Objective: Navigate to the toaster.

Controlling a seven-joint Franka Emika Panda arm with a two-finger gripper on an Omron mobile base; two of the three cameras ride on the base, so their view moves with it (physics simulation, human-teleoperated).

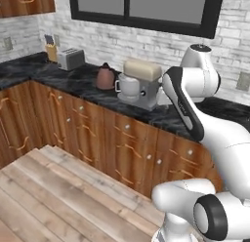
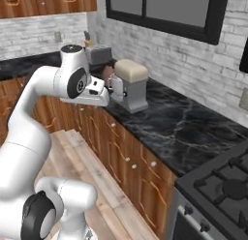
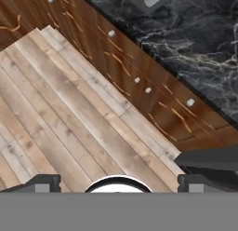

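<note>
While the robot stands on the wood floor [image 1: 58, 187], a long black bench [image 1: 73, 80] runs along the white brick wall [image 1: 161, 46], w/ brown cupboards [image 1: 97, 133] under it. Over the wall sits a big dark window [image 1: 146, 7]. On the far right of the bench, in the right base view, is a stove [image 2: 223, 186] w/ black burners.

Next is the white arm [image 1: 195, 94], bent up high in front of the bench. Behind it stands a grey mixer [image 1: 141, 82] w/ a beige top, and a white bowl in it. Just left of the mixer is a small red-brown kettle [image 1: 105, 76].

Far back on the left end of the bench, well apart from the robot, sits the toaster [image 1: 71, 58], small & silver. Just beside it is a tan knife block [image 1: 51, 50].

In the hand view the two dark fingers [image 3: 44, 182] sit wide apart w/ nothing btwn them, looking down at the floor & cupboards.
</note>
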